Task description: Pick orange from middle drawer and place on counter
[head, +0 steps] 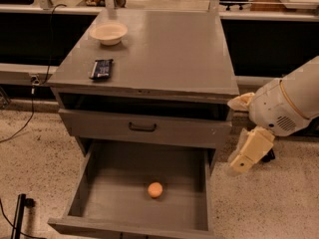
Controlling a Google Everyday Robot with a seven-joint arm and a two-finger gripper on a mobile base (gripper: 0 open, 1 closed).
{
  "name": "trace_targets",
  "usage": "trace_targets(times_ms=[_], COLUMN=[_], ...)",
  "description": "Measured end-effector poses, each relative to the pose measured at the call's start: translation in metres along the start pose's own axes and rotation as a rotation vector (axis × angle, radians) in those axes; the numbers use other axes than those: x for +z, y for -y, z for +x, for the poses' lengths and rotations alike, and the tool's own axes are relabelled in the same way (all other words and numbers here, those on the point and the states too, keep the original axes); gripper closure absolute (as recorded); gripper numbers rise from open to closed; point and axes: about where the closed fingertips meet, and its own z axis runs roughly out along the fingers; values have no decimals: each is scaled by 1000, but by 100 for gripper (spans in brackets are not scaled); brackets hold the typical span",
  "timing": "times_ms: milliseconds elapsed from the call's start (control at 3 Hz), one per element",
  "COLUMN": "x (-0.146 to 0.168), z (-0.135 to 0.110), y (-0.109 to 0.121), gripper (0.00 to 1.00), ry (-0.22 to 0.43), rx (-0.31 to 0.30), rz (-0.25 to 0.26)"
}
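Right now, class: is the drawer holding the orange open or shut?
Open: the drawer is pulled out, the orange visible on its floor. The gripper hangs outside, beside it.

One small, round, smooth orange (155,189) sits in the lower middle of the frame. One wide, deep grey metal middle drawer (119,176) stands pulled out at bottom centre. One grey drawer front (179,131) with a dark bar handle shows at the centre. One flat, matte grey counter (169,54) fills the upper middle. On it, toward the upper left, are one shallow round cream bowl (108,33) and one flat dark rectangular packet (101,68). One white robot arm (286,103) enters from the right edge, with one cream-coloured gripper (244,158) at the right of the frame, beside the cabinet.
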Motion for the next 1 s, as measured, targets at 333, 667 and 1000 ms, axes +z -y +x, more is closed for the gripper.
trace_targets(times_ms=[333,667,1000], x=[45,45,60], z=[-23,-29,-35], y=[-9,-11,-17], gripper=[0,0,0], ry=[133,146,144], rx=[-76,-99,-158], rz=[-91,-96,-151])
